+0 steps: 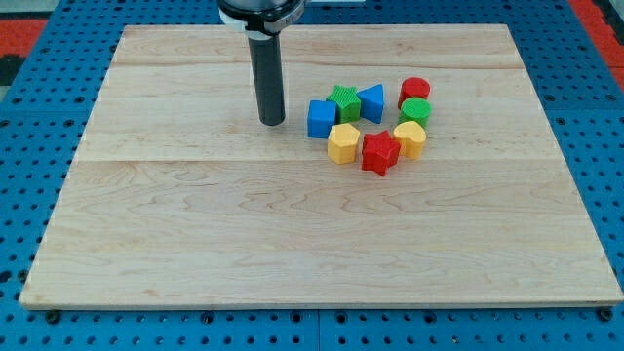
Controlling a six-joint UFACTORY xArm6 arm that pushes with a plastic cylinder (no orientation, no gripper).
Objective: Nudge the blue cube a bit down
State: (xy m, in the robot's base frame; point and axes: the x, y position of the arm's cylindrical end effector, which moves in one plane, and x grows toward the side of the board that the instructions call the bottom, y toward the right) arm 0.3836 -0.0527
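Note:
The blue cube [321,119] sits on the wooden board [292,234], at the left end of a tight cluster of blocks right of centre near the view's top. My tip [273,122] rests on the board just to the left of the blue cube, with a small gap between them. A green star-shaped block [344,101] touches the cube at its upper right. A yellow hexagonal block [342,142] sits at the cube's lower right.
The cluster also holds a blue triangular block [371,101], a red cylinder [415,91], a green cylinder [415,110], a second yellow block [410,138] and a red star-shaped block [379,153]. Blue pegboard surrounds the board.

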